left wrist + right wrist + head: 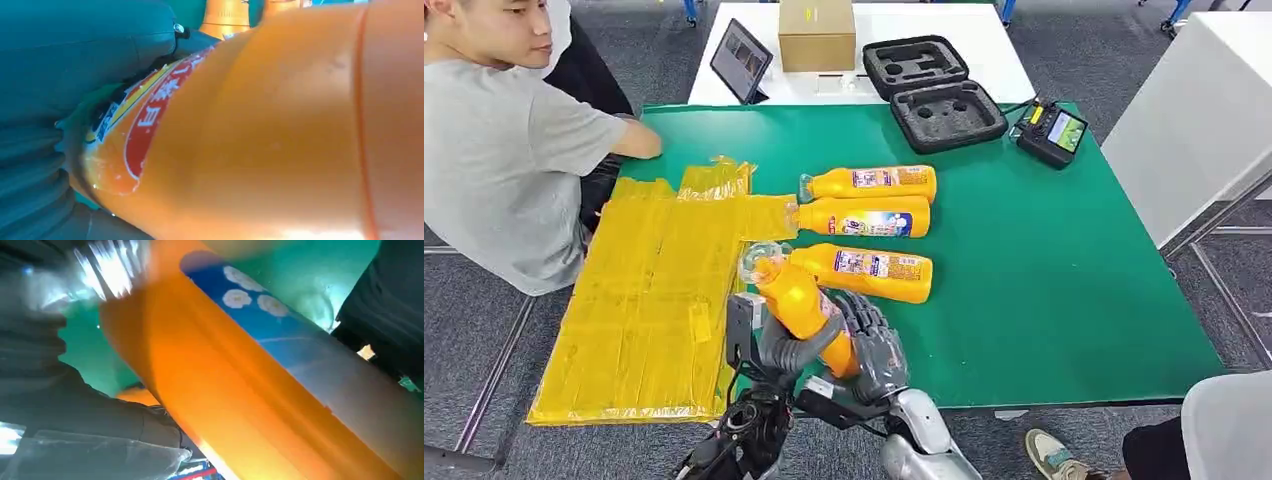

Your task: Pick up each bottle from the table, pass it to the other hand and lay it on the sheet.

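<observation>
Orange plastic bottle [796, 298] is clasped by both the left hand [789, 350] and right hand [874, 345] mid-handover, beside the yellow plastic sheet [654, 300]; 3 bottles [869, 215] wait.

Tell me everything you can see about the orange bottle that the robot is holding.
The held bottle is orange plastic with a clear cap and a red, blue and white label. It is lifted off the green table, tilted, cap pointing up and away from the robot, near the yellow sheet's edge. Both robot hands touch it: the left robot hand wraps its lower body, the right robot hand grips beside it. Three more bottles lie behind.
</observation>
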Available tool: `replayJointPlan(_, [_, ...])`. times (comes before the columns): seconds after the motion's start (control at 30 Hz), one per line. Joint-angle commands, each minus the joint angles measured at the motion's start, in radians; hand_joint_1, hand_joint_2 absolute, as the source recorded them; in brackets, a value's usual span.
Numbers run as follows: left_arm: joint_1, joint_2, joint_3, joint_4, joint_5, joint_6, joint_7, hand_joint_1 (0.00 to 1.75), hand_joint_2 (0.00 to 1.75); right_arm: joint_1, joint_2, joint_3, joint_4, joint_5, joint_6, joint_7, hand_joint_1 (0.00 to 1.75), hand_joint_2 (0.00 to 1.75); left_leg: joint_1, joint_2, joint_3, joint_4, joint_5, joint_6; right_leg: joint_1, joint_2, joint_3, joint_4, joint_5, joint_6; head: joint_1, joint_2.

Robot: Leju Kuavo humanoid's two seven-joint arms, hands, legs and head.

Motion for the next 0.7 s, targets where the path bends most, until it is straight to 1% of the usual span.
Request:
replayJointPlan(0.03, [-0.053, 0.013, -0.065, -0.024, -0.004, -0.008, -0.004, 1.75, 1.75, 0.012, 0.024, 0.066, 0.074, 0.007, 0.035, -0.017, 0.0, 1.75, 0.001, -0.004, 0.001, 0.001, -0.001, -0.002, 0.001, -0.002, 0.002, 0.001, -0.002, -0.002, 0.0, 0.0])
replayJointPlan(0.17, [-0.052, 0.012, -0.063, -0.02, -0.005, 0.003, -0.003, 1.75, 1.75, 0.011, 0.025, 0.068, 0.074, -0.005, 0.04, -0.025, 0.0, 1.75, 0.001, -0.003, 0.0, 0.001, -0.001, -0.002, 0.001, -0.002, 0.001, 0.0, -0.001, -0.001, 0.0, 0.0])
replayJointPlan(0.23, [-0.054, 0.011, -0.061, -0.014, -0.002, 0.007, -0.002, 1.75, 1.75, 0.013, 0.024, 0.067, 0.071, -0.063, 0.065, -0.054, 0.0, 1.75, 0.001, -0.002, 0.0, 0.0, 0.0, -0.001, 0.001, -0.001, 0.001, 0.0, -0.001, -0.001, 0.0, 0.0])
replayJointPlan(0.33, [-0.055, 0.012, -0.06, -0.009, -0.011, 0.018, -0.01, 1.75, 1.75, 0.015, 0.02, 0.062, 0.064, -0.118, 0.087, -0.077, 0.0, 1.75, 0.001, -0.004, 0.001, 0.001, -0.001, -0.002, 0.001, -0.002, 0.002, 0.001, -0.002, -0.002, 0.0, 0.0])
replayJointPlan(0.4, [-0.055, 0.013, -0.055, -0.014, -0.014, 0.021, -0.017, 1.75, 1.75, 0.02, 0.015, 0.056, 0.051, -0.154, 0.098, -0.092, 0.0, 1.75, 0.001, -0.002, 0.0, 0.0, 0.0, -0.001, 0.001, -0.001, 0.001, 0.0, -0.001, -0.001, 0.0, 0.0])
replayJointPlan(0.47, [-0.054, 0.02, -0.049, -0.027, -0.058, 0.073, -0.046, 1.75, 1.75, 0.032, 0.008, 0.051, 0.016, -0.195, 0.114, -0.11, 0.0, 1.75, 0.001, -0.004, 0.001, 0.0, -0.001, -0.002, 0.0, -0.003, 0.001, 0.001, -0.002, -0.001, 0.0, 0.0])
replayJointPlan(0.5, [-0.055, 0.025, -0.047, -0.025, -0.093, 0.115, -0.063, 1.75, 1.75, 0.044, 0.004, 0.047, -0.007, -0.209, 0.117, -0.117, 0.0, 1.75, 0.001, -0.002, 0.0, 0.0, 0.0, -0.001, 0.001, -0.001, 0.001, 0.0, -0.001, -0.001, 0.0, 0.0])
replayJointPlan(0.57, [-0.056, 0.03, -0.033, -0.02, -0.133, 0.151, -0.072, 1.75, 1.75, 0.067, -0.004, 0.049, -0.055, -0.227, 0.13, -0.123, 0.0, 1.75, 0.0, -0.005, 0.001, 0.0, -0.001, -0.002, 0.0, -0.003, 0.002, 0.001, -0.002, -0.001, 0.0, 0.0])
replayJointPlan(0.7, [-0.054, 0.043, -0.008, -0.028, -0.17, 0.149, -0.073, 1.75, 1.75, 0.086, -0.009, 0.049, -0.099, -0.262, 0.152, -0.136, 0.0, 1.75, 0.001, -0.002, 0.0, 0.0, 0.0, -0.001, 0.001, -0.001, 0.0, 0.0, -0.001, -0.001, 0.0, 0.0])
